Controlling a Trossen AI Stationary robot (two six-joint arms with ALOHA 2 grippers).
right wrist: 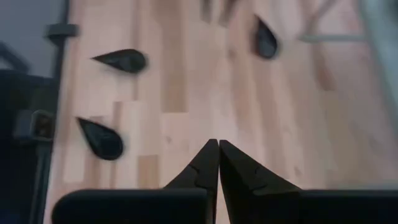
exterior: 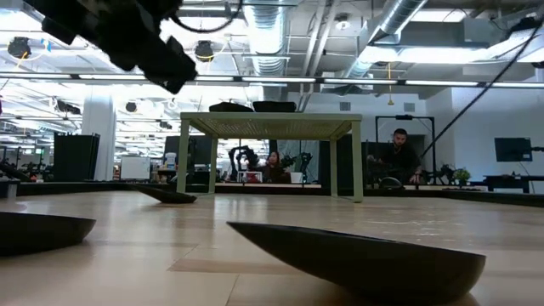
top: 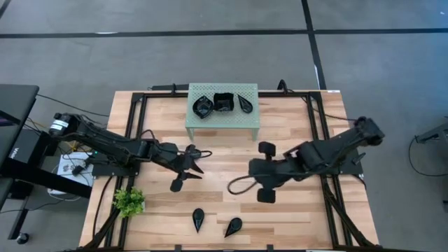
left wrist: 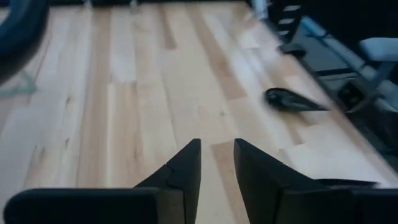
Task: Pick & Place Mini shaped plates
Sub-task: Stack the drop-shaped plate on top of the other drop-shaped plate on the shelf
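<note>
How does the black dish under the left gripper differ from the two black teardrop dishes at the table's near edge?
The black dish under the left gripper lies mid-table, well below the fingers; the two black teardrop dishes lie side by side nearer the front edge, away from both grippers. Its outline is unclear in the high view; theirs are plainly pointed. All are glossy black and rest on the wooden table.

The wooden table (top: 294, 210) carries a mint-green rack (top: 222, 120), a plant (top: 129, 201) and three teardrop plates (top: 199, 218).

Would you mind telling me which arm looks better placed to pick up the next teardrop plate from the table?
Probably the left. The left gripper has its fingers parted, well above a teardrop plate. The right gripper is shut and farther off.
</note>
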